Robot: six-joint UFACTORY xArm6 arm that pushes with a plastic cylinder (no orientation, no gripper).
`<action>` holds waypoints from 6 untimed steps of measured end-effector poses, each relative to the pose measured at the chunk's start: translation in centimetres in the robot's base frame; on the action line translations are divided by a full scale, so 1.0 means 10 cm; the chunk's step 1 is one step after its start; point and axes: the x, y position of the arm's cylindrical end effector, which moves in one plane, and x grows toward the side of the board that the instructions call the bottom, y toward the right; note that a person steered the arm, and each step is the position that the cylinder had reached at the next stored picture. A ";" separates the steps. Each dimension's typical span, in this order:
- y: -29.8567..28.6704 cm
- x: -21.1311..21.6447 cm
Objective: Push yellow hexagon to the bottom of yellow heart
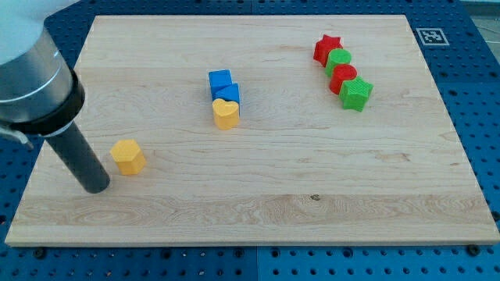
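The yellow hexagon (128, 156) lies on the wooden board (312, 195) at the view's lower left. The yellow heart (226, 113) sits near the board's middle, up and to the right of the hexagon. It touches the blue blocks above it. My tip (95, 188) rests on the board just left of and slightly below the yellow hexagon, a small gap apart from it. The rod rises from the tip toward the view's upper left.
Two blue blocks (223, 84) stand directly above the yellow heart. At the view's upper right a slanted row holds a red star (328, 48), a green block (339, 61), a red block (343, 77) and a green star (356, 94).
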 end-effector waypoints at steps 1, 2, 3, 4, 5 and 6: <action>0.00 -0.23; 0.00 -0.24; 0.01 -0.21; 0.01 -0.21; 0.03 -0.21; 0.04 -0.22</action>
